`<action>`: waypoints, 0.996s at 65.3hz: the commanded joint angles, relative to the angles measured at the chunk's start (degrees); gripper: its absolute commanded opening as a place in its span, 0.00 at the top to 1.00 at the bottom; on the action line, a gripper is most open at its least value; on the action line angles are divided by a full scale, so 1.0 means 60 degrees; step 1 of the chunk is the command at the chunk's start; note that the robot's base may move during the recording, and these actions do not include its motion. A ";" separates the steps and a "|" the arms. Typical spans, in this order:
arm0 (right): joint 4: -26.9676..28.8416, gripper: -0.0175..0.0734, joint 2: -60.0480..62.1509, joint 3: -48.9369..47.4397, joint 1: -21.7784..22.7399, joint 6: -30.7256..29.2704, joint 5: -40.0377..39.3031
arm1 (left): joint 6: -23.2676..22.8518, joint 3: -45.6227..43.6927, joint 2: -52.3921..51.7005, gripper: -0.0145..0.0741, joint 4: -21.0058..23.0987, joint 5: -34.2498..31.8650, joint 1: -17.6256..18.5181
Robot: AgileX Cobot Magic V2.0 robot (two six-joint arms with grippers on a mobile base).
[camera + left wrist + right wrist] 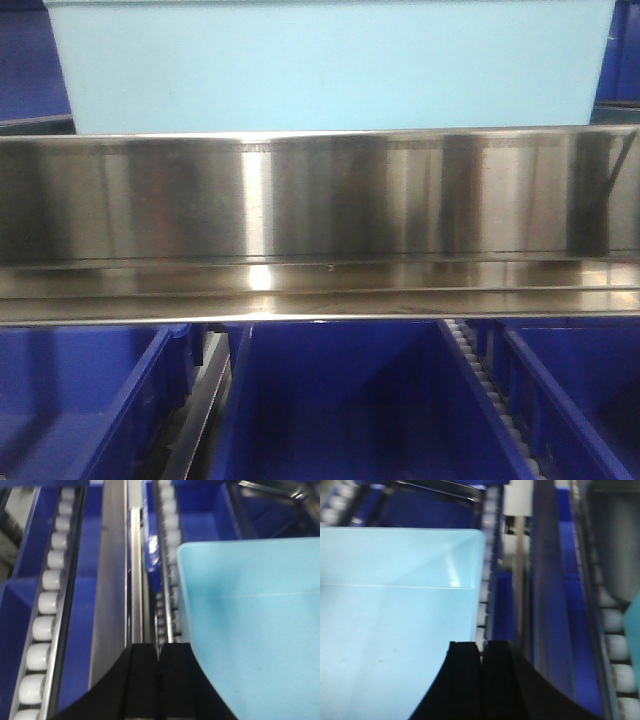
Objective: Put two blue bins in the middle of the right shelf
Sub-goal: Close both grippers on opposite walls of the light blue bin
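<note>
Both closed on nothing, our left gripper (pixel 160 649) and right gripper (pixel 481 647) flank the blue bin (pixel 330 65) above the right shelf middle (pixel 320 200), at its front edge. We should press inward evenly, keeping it level.

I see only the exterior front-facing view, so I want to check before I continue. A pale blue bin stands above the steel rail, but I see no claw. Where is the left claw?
Observer: The left claw is just left of the pale blue bin, close to its near corner. I cannot tell whether it touches the rim.
Operator: Is it open?
Observer: No, its fingers are pressed together with nothing between them.
Operator: And the right claw?
Observer: The right claw is at the bin's right near corner, and it is also shut on nothing.
</note>
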State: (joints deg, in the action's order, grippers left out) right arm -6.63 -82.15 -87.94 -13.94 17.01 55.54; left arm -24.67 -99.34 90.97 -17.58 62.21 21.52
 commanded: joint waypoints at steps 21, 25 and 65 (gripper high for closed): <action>-0.0491 0.96 -0.1925 -0.2139 -0.0350 0.0400 0.2190 | -0.0672 -0.1103 0.1124 0.82 0.0138 0.1292 0.0072; -0.0491 0.95 -0.2011 -0.2143 -0.0350 0.0400 0.2271 | -0.0754 -0.1103 0.1163 0.71 0.0138 0.1292 0.0072; -0.0491 0.57 -0.2766 -0.2159 -0.0350 0.0400 0.2327 | -0.0754 -0.1085 0.1875 0.49 0.0680 0.1292 0.0072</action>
State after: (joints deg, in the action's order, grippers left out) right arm -8.67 -98.07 -100.37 -16.13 19.36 69.08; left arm -28.65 -105.52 101.27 -14.07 70.19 21.55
